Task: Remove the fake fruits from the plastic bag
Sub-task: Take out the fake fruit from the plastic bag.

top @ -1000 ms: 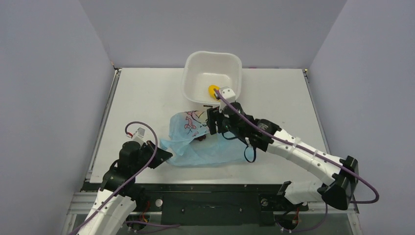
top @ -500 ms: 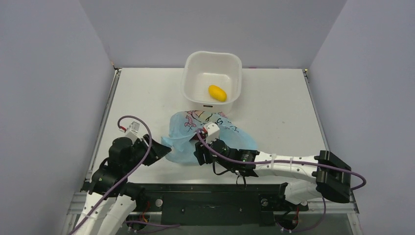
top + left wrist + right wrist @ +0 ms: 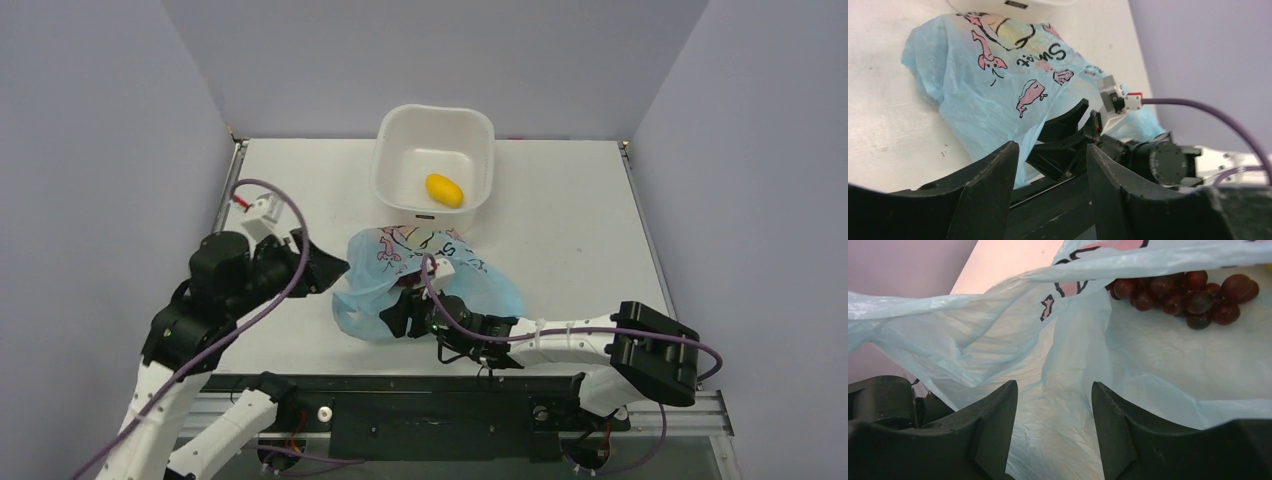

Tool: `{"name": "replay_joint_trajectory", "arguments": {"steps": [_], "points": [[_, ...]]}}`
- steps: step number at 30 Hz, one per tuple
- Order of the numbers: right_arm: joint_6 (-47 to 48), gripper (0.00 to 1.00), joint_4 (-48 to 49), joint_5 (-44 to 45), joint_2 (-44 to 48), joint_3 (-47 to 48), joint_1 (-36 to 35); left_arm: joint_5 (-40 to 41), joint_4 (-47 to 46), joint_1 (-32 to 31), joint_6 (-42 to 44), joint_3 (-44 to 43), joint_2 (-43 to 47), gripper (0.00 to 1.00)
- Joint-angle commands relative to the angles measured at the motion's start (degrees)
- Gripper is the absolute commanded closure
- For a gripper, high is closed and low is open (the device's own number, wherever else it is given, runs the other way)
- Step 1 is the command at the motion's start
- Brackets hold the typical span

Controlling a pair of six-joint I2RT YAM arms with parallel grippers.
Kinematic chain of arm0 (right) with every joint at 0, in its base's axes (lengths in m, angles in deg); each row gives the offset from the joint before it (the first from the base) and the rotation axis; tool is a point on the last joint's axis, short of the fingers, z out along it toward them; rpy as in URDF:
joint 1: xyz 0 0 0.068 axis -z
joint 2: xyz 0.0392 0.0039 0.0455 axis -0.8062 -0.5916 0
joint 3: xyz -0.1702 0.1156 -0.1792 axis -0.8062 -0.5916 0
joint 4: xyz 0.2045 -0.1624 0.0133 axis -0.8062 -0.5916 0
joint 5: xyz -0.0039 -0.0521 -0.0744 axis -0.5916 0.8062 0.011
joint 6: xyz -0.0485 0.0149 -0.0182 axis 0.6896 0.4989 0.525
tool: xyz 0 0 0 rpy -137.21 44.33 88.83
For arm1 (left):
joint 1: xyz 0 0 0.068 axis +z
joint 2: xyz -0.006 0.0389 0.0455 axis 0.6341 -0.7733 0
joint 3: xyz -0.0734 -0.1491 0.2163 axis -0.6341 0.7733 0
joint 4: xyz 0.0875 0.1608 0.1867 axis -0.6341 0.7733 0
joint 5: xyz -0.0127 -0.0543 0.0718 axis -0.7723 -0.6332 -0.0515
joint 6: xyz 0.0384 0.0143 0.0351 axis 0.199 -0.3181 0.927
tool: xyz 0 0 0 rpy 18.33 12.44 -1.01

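Observation:
The light blue plastic bag (image 3: 455, 285) with its pink cartoon print lies crumpled in the middle of the table. A yellow lemon (image 3: 445, 190) rests inside the white tub (image 3: 385, 175). In the right wrist view a dark red grape bunch (image 3: 1178, 295) lies deep inside the bag (image 3: 998, 340). My right gripper (image 3: 392, 318) is low at the bag's near edge, open, its jaws (image 3: 1053, 387) facing the bag's mouth and holding nothing. My left gripper (image 3: 338, 272) hangs open just left of the bag. Between its jaws (image 3: 1050, 150) show only the bag (image 3: 988, 85) and the right gripper's black fingers (image 3: 1063, 125).
The white tub stands just behind the bag, near the back wall. Purple cables loop over both wrists. A black rail (image 3: 430, 400) runs along the table's near edge, and grey walls close in both sides.
My left gripper has opened, let go of the bag's left edge and risen back. My right arm has drawn back from the tub to the bag's near edge.

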Motion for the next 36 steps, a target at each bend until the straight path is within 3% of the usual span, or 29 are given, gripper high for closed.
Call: {"name": "replay_joint_trajectory", "arguments": {"steps": [1, 2, 5, 11, 20, 21, 23, 24, 25, 26, 29, 31, 36], "points": [[-5.5, 0.48, 8.43, 1.26, 2.94, -2.43, 0.85, 4.72, -5.17, -9.91, 14.3, -1.79, -9.34, 0.49], [-5.76, 0.48, 8.62, 1.63, 3.41, -3.02, 0.98, 5.97, -8.01, -14.8, 15.81, -1.04, -10.22, 0.49], [-6.79, 0.48, 9.8, 2.93, 5.6, -5.67, 1.17, 9.7, -12.88, -21.06, 22.79, 0.68, -15.58, 0.47], [-7.46, 0.48, 8.51, 4.61, 7.93, -8.1, 1.73, 8.91, -16.76, -21.94, 26.32, 2.84, -24.96, 0.45], [-6.65, 0.48, 9.45, 3.87, 4.47, -7.94, 2.08, 18.33, -12.08, -22.01, 31.06, 3.65, -31.9, 0.47], [-6.51, 0.48, 9.78, 3.68, 3.82, -7.62, 2.07, 19.28, -11.38, -21.98, 31.35, 3.37, -32.4, 0.53], [-5.82, 0.49, 10.78, 2.59, 1.53, -6.67, 2.02, 22.04, -10.18, -22.01, 31.88, 2.74, -34.11, 0.77], [-5.31, 0.49, 11.14, 2.17, -0.44, -5.92, 1.9, 24.53, -9.79, -21.95, 31.87, 2.54, -35.05, 0.94], [-5.0, 0.51, 12.38, 1.12, -1.53, -5.56, 1.76, 25.63, -9.51, -21.74, 31.8, 2.46, -35.29, 0.98], [-4.03, 0.53, 14.21, 0.47, -3.93, -4.78, 1.33, 27.16, -9.91, -21.64, 31.64, 2.49, -35.08, 1.0], [-1.92, 0.76, 16.57, -2.43, -11.32, -2.07, -0.16, 29.82, -12.61, -20.9, 31.03, 3.75, -31.35, 1.0], [-1.37, 0.85, 18.44, -4.1, -15.79, -0.87, -1.07, 32.61, -15.13, -20.31, 30.52, 4.94, -28.22, 1.0], [-2.99, 0.93, 21.77, -3.74, -20.71, -1.66, -2.61, 39.94, -20.9, -19.27, 31.38, 7.83, -20.62, 1.0]]}}
